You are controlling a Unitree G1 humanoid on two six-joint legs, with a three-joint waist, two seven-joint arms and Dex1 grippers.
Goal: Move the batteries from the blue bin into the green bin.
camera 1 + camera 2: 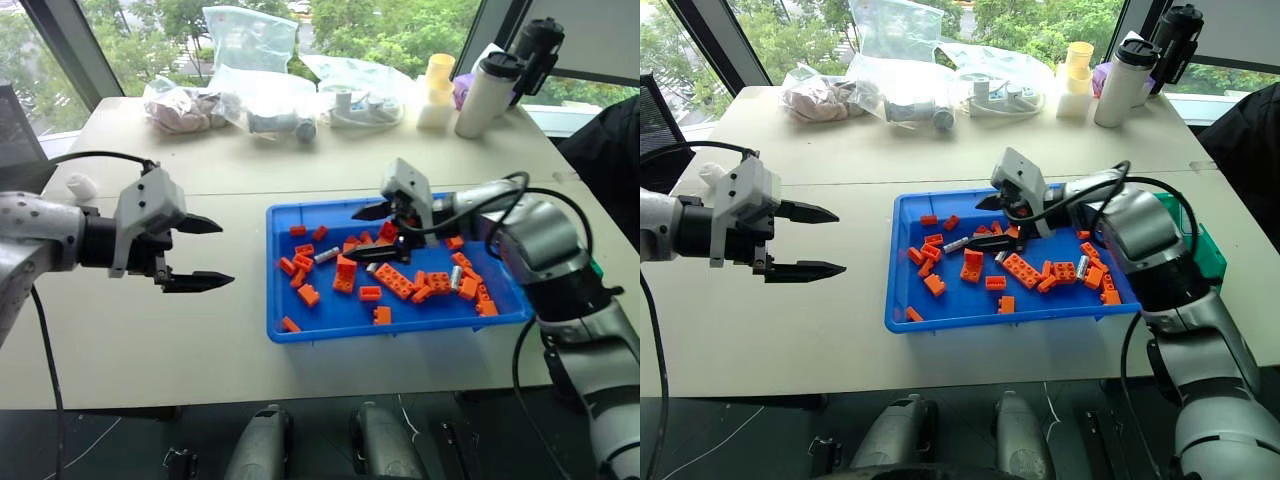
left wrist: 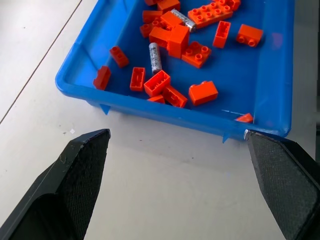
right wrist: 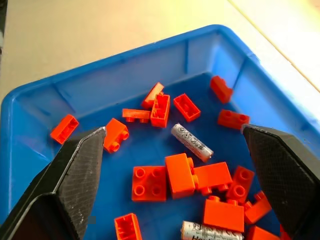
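Your right gripper (image 3: 172, 165) hangs wide apart and empty over the blue bin (image 1: 300, 325); centre it on the battery (image 3: 192, 142) lying among orange bricks (image 3: 180, 175), then descend without catching bricks.

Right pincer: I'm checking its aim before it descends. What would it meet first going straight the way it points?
Probably the battery between its open fingers, lying on the blue bin floor among orange bricks. Right pincer hovers above; depth is uncertain, so a brick could come first.
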